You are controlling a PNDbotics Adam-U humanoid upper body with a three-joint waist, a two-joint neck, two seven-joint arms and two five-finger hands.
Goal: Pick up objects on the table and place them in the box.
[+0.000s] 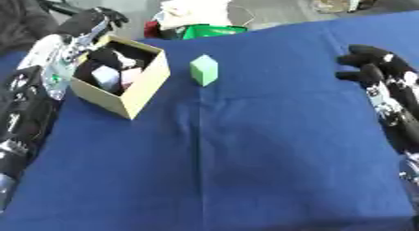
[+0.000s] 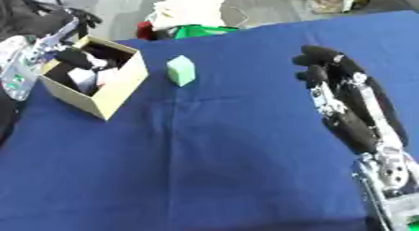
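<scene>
I see my right hand (image 2: 348, 97) raised above the blue surface (image 1: 245, 155), fingers open, holding nothing, right of the green block (image 1: 205, 70), and left of that the box (image 1: 123, 75), my left hand (image 1: 94, 22) at its left side, fingers unclear.

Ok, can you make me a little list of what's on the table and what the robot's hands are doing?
table: blue cloth
box: open cardboard box, far left of the table
in box: a few small things, pale and dark, too unclear to name
outside box: green block, on the cloth just right of the box, nothing touching it
left hand: left hand, at the box's left side, fingers hard to make out
right hand: right hand, over the right side of the table, holding nothing
</scene>
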